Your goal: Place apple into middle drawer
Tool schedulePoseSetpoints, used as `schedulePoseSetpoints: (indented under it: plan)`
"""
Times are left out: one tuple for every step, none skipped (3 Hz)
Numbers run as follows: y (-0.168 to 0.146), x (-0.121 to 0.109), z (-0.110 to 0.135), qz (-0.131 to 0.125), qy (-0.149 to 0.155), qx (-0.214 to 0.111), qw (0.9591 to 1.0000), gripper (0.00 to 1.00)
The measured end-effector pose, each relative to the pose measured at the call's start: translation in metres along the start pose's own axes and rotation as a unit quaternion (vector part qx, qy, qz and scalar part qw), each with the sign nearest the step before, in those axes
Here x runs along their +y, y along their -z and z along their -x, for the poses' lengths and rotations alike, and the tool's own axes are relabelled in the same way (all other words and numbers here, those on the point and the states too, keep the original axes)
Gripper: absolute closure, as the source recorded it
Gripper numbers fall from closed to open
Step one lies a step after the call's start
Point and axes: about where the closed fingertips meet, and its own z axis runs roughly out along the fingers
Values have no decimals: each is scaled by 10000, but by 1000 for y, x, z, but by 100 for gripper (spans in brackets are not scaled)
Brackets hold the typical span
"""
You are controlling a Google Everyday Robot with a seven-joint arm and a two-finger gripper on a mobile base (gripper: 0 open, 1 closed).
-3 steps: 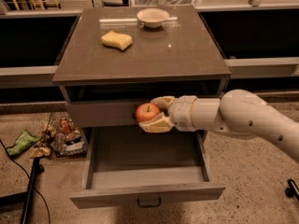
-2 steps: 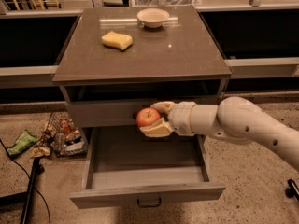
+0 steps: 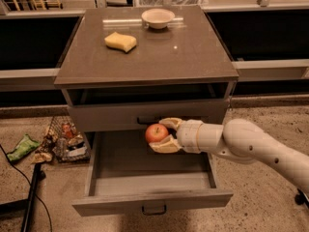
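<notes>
Apple [image 3: 156,132] in gripper [image 3: 159,135], apparently above middle drawer [image 3: 120,203]

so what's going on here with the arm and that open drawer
The robot's arm reaches in from the right. Its gripper is shut on the apple and holds it just above the back part of the middle drawer, which is pulled open. The apple has not yet been set down inside. The upper drawer is closed, and a yellow sponge and a bowl sit on the cabinet top.
</notes>
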Motion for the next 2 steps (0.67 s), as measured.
schedulePoseSetpoints:
  plan:
    - [-4, -1, -33, -110, -88, -61, 9999, 100]
    - [-7, -1, -51, -169, -167, -76, 9997, 100]
